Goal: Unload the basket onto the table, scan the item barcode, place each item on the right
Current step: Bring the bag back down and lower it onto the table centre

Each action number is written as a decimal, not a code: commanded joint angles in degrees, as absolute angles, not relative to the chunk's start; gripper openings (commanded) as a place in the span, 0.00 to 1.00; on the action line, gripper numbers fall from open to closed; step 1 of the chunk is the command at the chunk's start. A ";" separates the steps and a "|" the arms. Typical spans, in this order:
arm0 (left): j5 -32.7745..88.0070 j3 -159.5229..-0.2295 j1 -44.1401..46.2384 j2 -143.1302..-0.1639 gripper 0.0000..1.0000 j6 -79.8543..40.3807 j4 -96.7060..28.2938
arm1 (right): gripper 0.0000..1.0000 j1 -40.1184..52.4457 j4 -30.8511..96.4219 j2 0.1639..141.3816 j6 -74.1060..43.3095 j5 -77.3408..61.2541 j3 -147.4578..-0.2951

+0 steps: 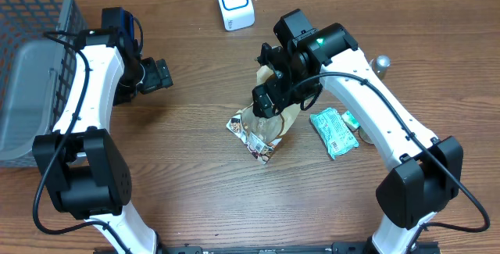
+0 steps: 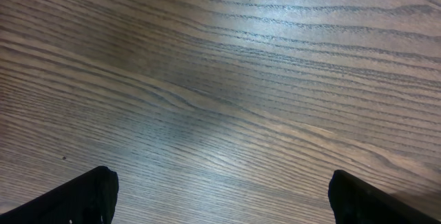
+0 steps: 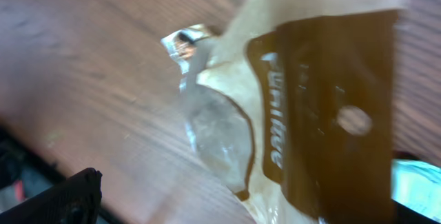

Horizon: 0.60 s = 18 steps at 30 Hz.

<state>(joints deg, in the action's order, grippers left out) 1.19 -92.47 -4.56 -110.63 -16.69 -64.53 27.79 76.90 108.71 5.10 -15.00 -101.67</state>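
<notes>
Snack bag (image 1: 262, 137) in tan and dark brown, with a clear window and a crinkled foil corner, sits near the middle of the wooden table (image 1: 180, 176), its lower end on the wood and its upper end rising under the right gripper (image 1: 268, 96). The right wrist view shows it close and blurred: a brown header with a round hang hole and pale lettering too smeared to read. No barcode can be made out in any view.

The right claw looks parted. Its one visible finger (image 3: 69, 196) sits far out in the lower left corner of that view, clear of the bag, while the other finger is hidden behind the bag. Whether any part of the claw touches the bag cannot be told.

At the far edge of the table, well apart from the bag, stands a white barcode scanner (image 1: 234, 2) with a blue-rimmed face. A green packet (image 1: 334, 131) lies flat just to the right of the bag, beside the right arm, and a small silver-grey object (image 1: 381, 64) sits beyond that arm.

The left gripper (image 1: 160, 74) hangs over bare wood near a grey mesh basket (image 1: 31, 19), its fingers (image 2: 76, 200) wide apart with nothing between them.
</notes>
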 commanded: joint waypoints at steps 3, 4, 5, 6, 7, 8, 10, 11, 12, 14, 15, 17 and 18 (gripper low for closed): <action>0.64 -93.47 -4.86 -110.04 1.00 -16.73 -64.47 | 1.00 27.73 74.91 108.47 -3.05 -7.53 -101.56; 0.64 -93.47 -4.86 -110.04 0.99 -16.73 -64.47 | 1.00 27.73 74.87 108.47 -3.03 -7.51 -101.56; 0.62 -93.47 -4.86 -110.04 1.00 -16.73 -64.47 | 1.00 27.73 74.87 108.47 -3.03 -7.53 -101.56; 0.64 -93.47 -4.86 -110.04 1.00 -16.73 -64.47 | 1.00 27.73 74.87 108.47 -3.05 -7.53 -101.56; 0.64 -93.47 -4.86 -110.04 1.00 -16.73 -64.47 | 1.00 27.73 74.87 108.47 -3.05 -7.53 -101.56; 0.62 -93.47 -4.86 -110.04 0.99 -16.73 -64.47 | 1.00 27.73 74.87 108.47 -3.05 -7.53 -101.56; 0.62 -93.47 -4.86 -110.04 1.00 -16.73 -64.47 | 1.00 27.73 74.87 108.47 -3.03 -7.51 -101.56; 0.62 -93.47 -4.86 -110.04 1.00 -16.73 -64.47 | 1.00 27.73 74.87 108.47 -3.03 -7.51 -101.56; 0.64 -93.47 -4.86 -110.04 1.00 -16.73 -64.47 | 1.00 27.73 74.87 108.47 -3.03 -7.51 -101.56; 0.64 -93.47 -4.86 -110.04 0.99 -16.73 -64.47 | 1.00 27.73 74.87 108.47 -3.03 -7.51 -101.56; 0.64 -93.47 -4.86 -110.04 1.00 -16.73 -64.47 | 1.00 27.73 74.87 108.47 -3.03 -7.53 -101.56; 0.64 -93.47 -4.86 -110.04 1.00 -16.73 -64.47 | 1.00 27.73 74.87 108.47 -3.03 -7.53 -101.56; 0.64 -93.47 -4.86 -110.04 1.00 -16.73 -64.47 | 1.00 27.73 74.87 108.47 -3.03 -7.53 -101.56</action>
<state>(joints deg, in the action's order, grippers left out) 1.19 -92.47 -4.56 -110.63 -16.69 -64.53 27.79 75.05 108.71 -2.59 -8.08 -101.67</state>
